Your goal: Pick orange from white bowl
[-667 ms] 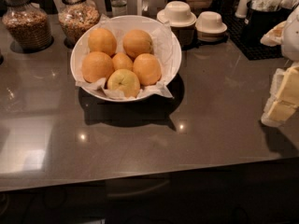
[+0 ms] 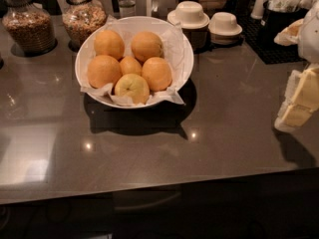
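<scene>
Gripper (image 2: 299, 99) sits at the far right edge of the view, pale cream blocks partly cut off by the frame, hanging well above the right end of the dark grey counter (image 2: 209, 148) and casting a shadow on it. Open or closed: fully open. It holds nothing that I can see. White bowl (image 2: 185, 59) is well to the left of the gripper and a bit further back, flat on the counter with bare counter between the two. The bowl is lined with crumpled white paper (image 2: 173, 38) that spills over the near rim. Inside are five oranges (image 2: 147, 46): two at the back, two flanking at mid height, and a smaller one wedged in the middle. A paler yellowish fruit (image 2: 132, 87) lies at the front edge of the pile, touching the oranges behind it. The orange nearest the gripper (image 2: 157, 73) is on the pile's right side. Behind the gripper and to its left are two upturned white cups on saucers (image 2: 189, 14), side by side, just past the bowl's rim. A black mat (image 2: 271, 46) lies straight back from the gripper. Far left at the back stand two glass jars of grain mix (image 2: 28, 26), beyond the bowl as seen from the gripper.
</scene>
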Motion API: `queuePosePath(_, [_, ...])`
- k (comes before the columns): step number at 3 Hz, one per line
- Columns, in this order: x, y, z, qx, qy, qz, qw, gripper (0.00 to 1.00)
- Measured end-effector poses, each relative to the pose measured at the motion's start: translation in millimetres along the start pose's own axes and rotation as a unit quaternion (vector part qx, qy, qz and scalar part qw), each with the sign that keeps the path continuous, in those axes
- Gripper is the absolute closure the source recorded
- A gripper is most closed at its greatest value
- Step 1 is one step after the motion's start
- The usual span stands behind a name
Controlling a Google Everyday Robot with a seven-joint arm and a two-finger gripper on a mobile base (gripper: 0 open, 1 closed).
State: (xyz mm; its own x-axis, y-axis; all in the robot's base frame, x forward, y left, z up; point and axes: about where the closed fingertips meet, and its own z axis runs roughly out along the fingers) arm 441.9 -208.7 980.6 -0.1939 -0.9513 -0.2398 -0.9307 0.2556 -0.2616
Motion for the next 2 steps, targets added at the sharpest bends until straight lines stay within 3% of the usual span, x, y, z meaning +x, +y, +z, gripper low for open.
queuePosePath(1, [-52, -12, -3, 0.009, -0.074, -0.058, 0.9955, 0.0])
queuePosePath(2, [-124, -22, -9, 0.008, -0.162, -0.126, 0.9787, 0.0])
